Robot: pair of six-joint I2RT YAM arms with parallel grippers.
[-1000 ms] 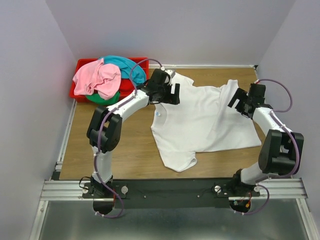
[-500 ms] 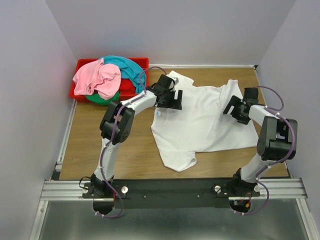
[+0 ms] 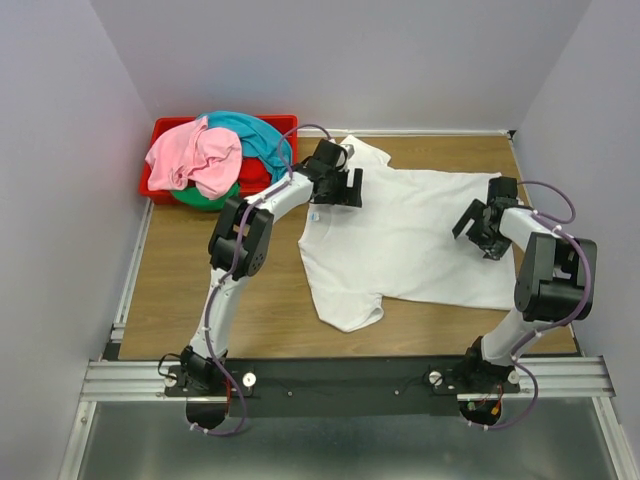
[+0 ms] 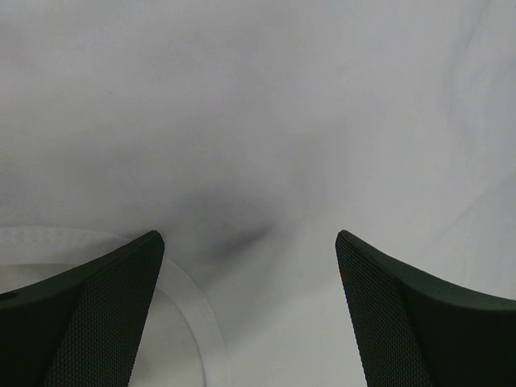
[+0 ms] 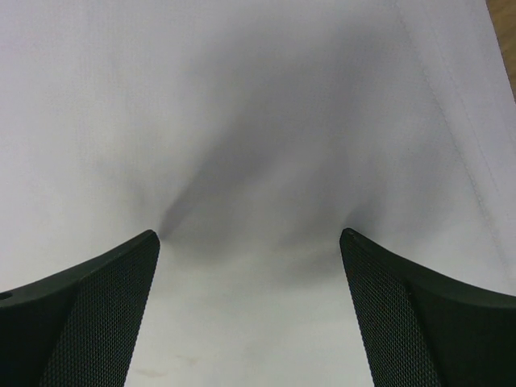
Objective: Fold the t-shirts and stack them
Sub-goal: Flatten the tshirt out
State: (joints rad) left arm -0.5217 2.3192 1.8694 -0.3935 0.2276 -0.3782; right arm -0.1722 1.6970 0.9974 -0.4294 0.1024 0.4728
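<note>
A white t-shirt [image 3: 410, 240] lies spread on the wooden table [image 3: 200, 280], neck end at the left. My left gripper [image 3: 340, 193] stands open by the collar, fingertips down on the cloth. In the left wrist view the left gripper [image 4: 248, 235] is wide open over white fabric, with the collar band [image 4: 193, 314] at the lower left. My right gripper [image 3: 477, 226] is open on the shirt's right part. In the right wrist view the right gripper [image 5: 248, 234] presses the cloth, which puckers between the fingertips. Pink [image 3: 195, 155], teal [image 3: 250, 135] and green [image 3: 205, 197] t-shirts are heaped in the bin.
The red plastic bin [image 3: 160, 130] stands at the back left corner. Grey walls close in the table on three sides. A metal rail [image 3: 340, 375] with both arm bases runs along the near edge. A strip of bare wood [image 5: 505, 20] shows beyond the shirt's hem.
The white shirt's bunched right side has been drawn out rightward and now lies flatter and wider. The right gripper has shifted nearer; the left gripper has stayed by the collar.
</note>
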